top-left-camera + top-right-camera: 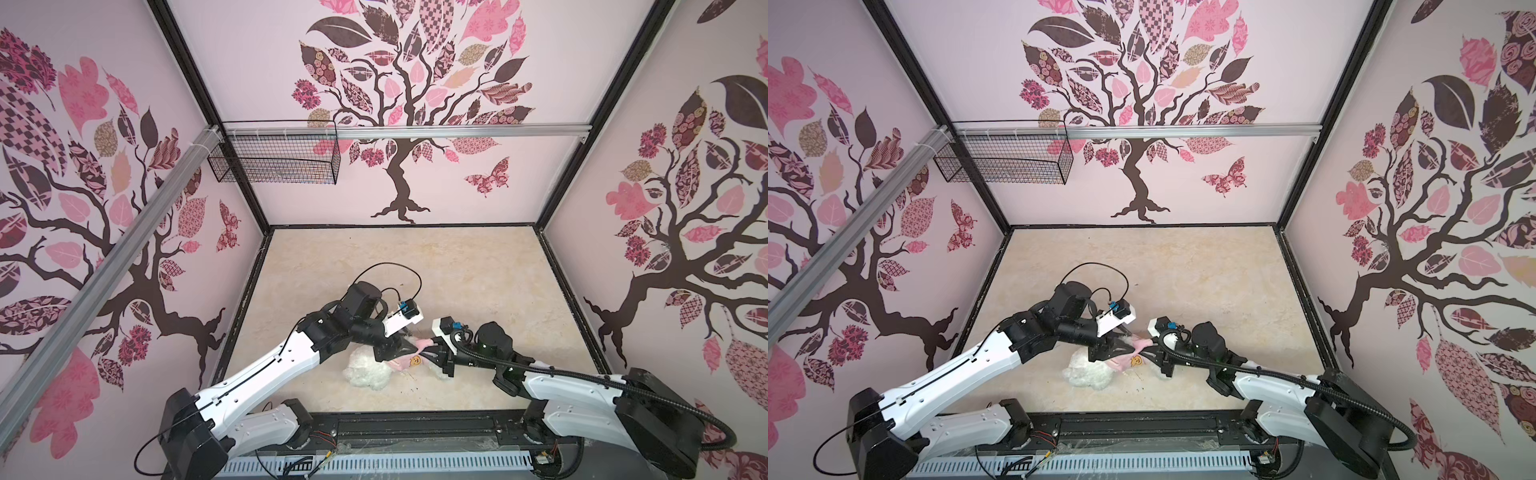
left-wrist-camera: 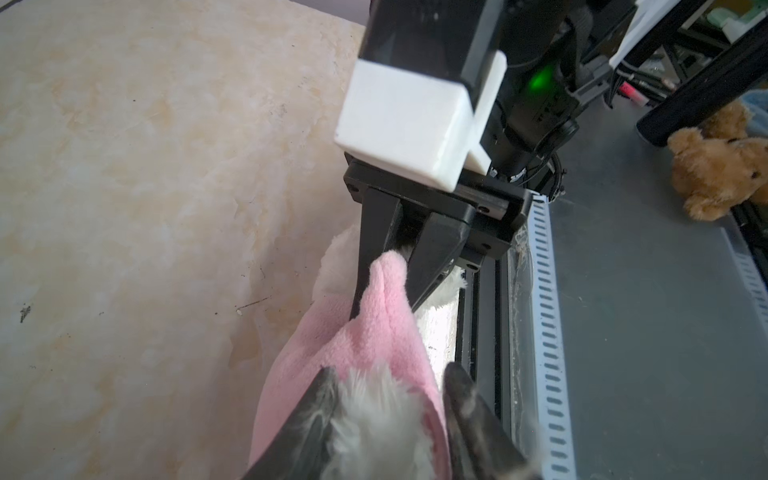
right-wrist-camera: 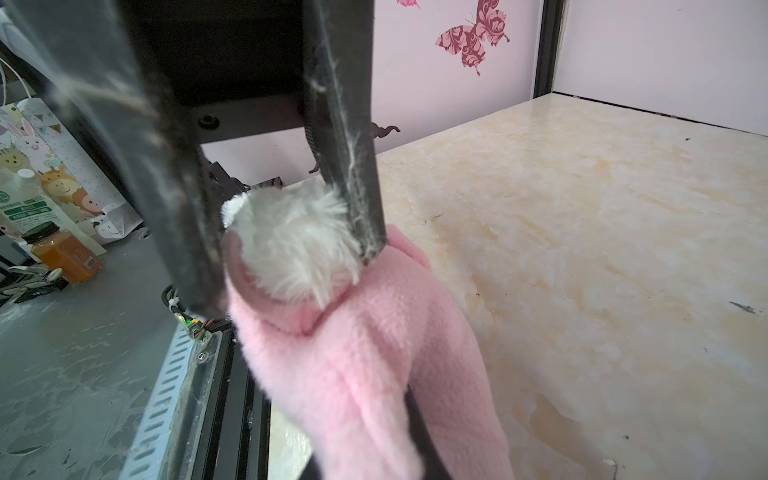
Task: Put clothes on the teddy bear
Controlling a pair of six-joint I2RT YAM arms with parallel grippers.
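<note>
Your right tool [image 3: 291,266] pinches the pink fleece shirt of the white curly-furred teddy bear [image 1: 365,372]. Ease the pink fleece shirt [image 3: 353,353] toward 8 o'clock in both top views. I cannot tell whether your left tool [image 2: 390,374] grips.

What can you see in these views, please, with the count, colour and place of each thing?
teddy bear: one, white, lying on the table near the front edge, one paw poking out of a sleeve
shirt: one, pink, partly pulled over the teddy bear
table: one, beige marbled, floor of the cell
wire basket: one, black, hung on the back rail, left end
brown bear: one, brown, on the grey bench outside the cell
bottle: one, orange contents, black cap, on the grey bench outside
arms: two, white and black, reaching in from the front edge
left claw: one, black, fingers either side of white fur inside the shirt
right claw: one, black, shut on the pink shirt
</note>
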